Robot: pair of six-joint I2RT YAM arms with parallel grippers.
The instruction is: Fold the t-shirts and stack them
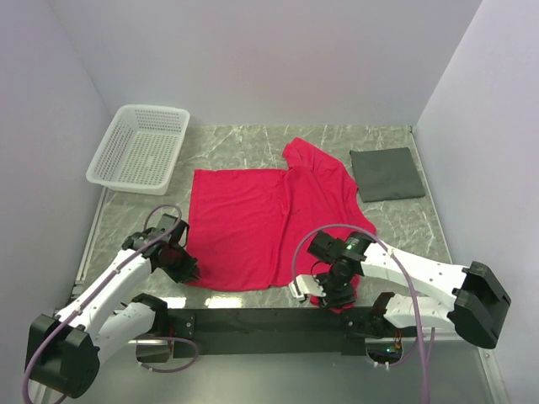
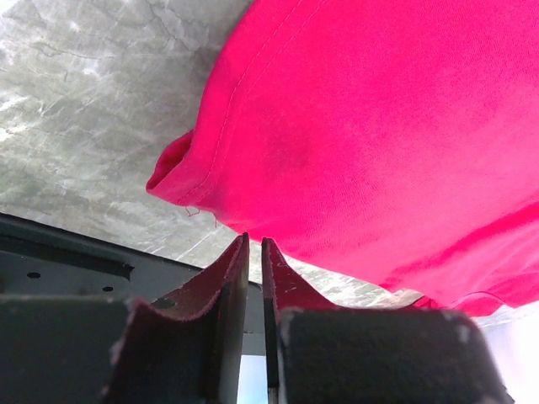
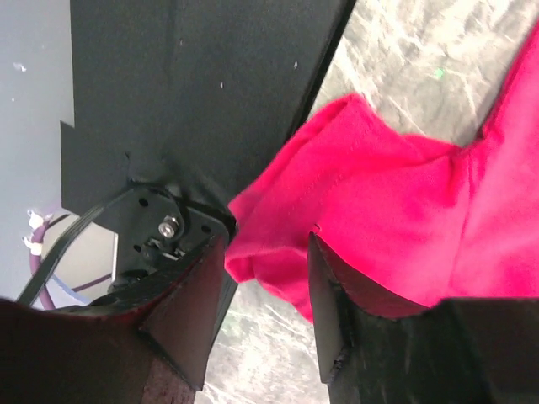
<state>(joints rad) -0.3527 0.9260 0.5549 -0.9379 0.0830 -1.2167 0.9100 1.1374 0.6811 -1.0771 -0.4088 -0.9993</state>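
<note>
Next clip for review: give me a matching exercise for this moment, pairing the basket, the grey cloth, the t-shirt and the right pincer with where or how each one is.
Things:
1. white mesh basket
2. dark grey cloth
3. red t-shirt
4. right pincer

Place or state:
A. spread out flat in the middle
B. open, fingers either side of a bunched near corner of red fabric
C. far left, nothing inside it
D. far right, folded flat, beside a red sleeve

Pairs: 1-C, 2-D, 3-A, 4-B

The right claw (image 1: pixel 324 295) hides the near corner of the t-shirt (image 1: pixel 244 227) from above.
</note>
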